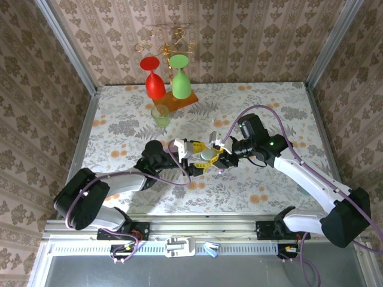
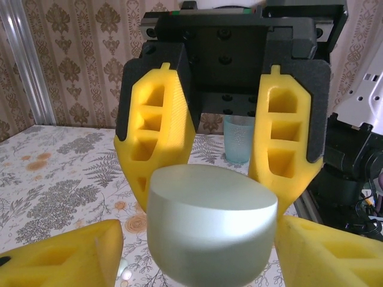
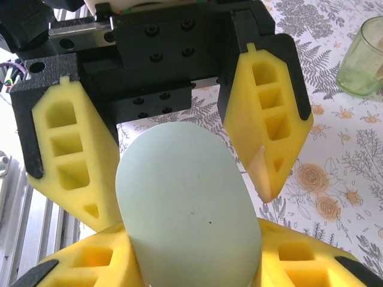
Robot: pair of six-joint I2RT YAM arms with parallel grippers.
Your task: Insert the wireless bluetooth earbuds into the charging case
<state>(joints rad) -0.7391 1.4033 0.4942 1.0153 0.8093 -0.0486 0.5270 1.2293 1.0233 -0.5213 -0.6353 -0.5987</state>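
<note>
**Top external view.** The mint charging case [image 1: 207,154] is near the centre of the bench [image 1: 119,131], between the two grippers. The left gripper [image 1: 197,156] meets it from 9 o'clock and the right gripper [image 1: 219,153] from 3 o'clock. A small green cup [image 1: 160,115] stands at 11 o'clock from the case, apart from it. Further toward 12 o'clock, a red glass [image 1: 155,82] and a green glass [image 1: 180,78] hang inverted from a gold metal rack with a wooden base [image 1: 179,100]. Whether the case touches the bench cannot be told from this view.

**Left wrist view.** The mint charging case [image 2: 212,227] appears closed. The right gripper [image 2: 206,173] faces the camera from 12 o'clock, astride the far end of the case. The left gripper [image 2: 200,239] shows its own fingers [image 2: 60,257] at 7 and 5 o'clock. The 5 o'clock finger meets the case. The 7 o'clock finger stands off, with bench [image 2: 60,179] showing in the gap. The green cup [image 2: 239,140] stands behind at 12 o'clock.

**Right wrist view.** The mint charging case [image 3: 179,179] is central. The right gripper [image 3: 194,239] has its fingers [image 3: 78,263] at 7 and 5 o'clock, pressed on both sides, so it grips the case. The left gripper [image 3: 185,203] faces from 12 o'clock. One of its fingers touches the case at 9 o'clock and the other stands clear at 2 o'clock, so its jaws straddle the case without clamping it. The green cup [image 3: 362,57] is at 2 o'clock on the bench [image 3: 335,179].
</note>
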